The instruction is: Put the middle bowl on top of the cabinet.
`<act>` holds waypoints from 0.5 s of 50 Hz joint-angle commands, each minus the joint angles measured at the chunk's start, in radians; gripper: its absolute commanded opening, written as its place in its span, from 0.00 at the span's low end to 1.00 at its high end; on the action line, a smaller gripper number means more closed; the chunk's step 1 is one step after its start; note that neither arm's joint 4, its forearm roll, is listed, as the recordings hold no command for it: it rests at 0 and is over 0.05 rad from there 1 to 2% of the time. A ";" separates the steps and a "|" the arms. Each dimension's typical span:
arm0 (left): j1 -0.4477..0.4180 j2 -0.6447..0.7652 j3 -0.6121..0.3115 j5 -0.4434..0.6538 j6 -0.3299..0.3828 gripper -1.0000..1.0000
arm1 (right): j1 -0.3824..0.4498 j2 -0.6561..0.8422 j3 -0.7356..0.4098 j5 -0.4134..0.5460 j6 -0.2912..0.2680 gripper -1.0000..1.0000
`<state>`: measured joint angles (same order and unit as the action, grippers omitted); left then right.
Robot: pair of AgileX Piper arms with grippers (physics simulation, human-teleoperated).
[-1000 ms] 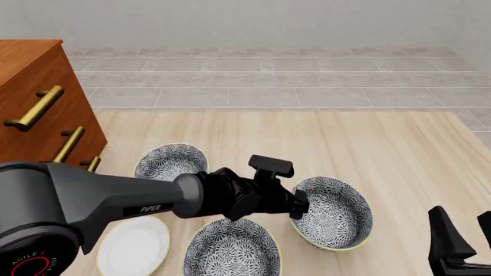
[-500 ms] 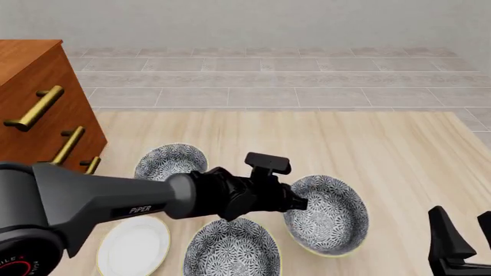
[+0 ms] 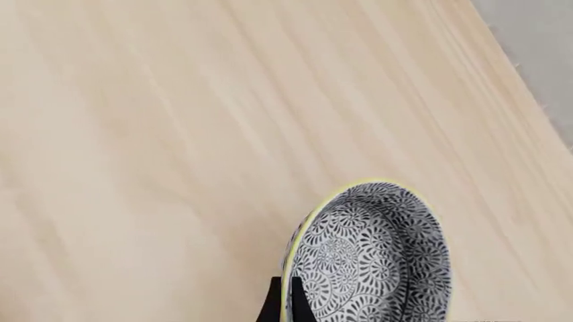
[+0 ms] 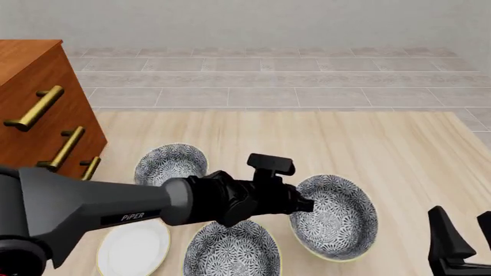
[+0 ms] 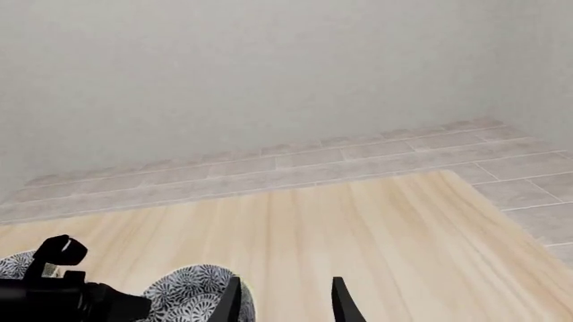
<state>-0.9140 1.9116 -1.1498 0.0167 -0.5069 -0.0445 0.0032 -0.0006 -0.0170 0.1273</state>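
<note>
Left claw [image 4: 304, 205] clamped on the rim of the patterned bowl [image 4: 334, 215], now tilted and lifted.
Compared with a second ago the bowl hangs higher above the table [image 4: 368, 149]; the cabinet [image 4: 34, 109] stands well apart, far left. Right claw [image 5: 284, 295] rests apart.

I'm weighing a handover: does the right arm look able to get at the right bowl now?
Probably yes: the right gripper sits open beside the right bowl, bare table between; the left gripper grips only its opposite rim.
</note>
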 commanded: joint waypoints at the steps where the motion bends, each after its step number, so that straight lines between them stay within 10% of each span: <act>1: -0.034 -0.036 -0.005 -0.027 -0.009 0.00 | 0.002 0.012 0.000 -0.008 0.003 1.00; 25: 0.072 -0.197 -0.010 0.148 0.030 0.00 | -0.002 0.093 0.000 -0.087 0.004 1.00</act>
<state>-0.8926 1.7708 -1.1570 0.0952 -0.4830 -0.0457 0.0671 -0.0007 -0.0754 0.1320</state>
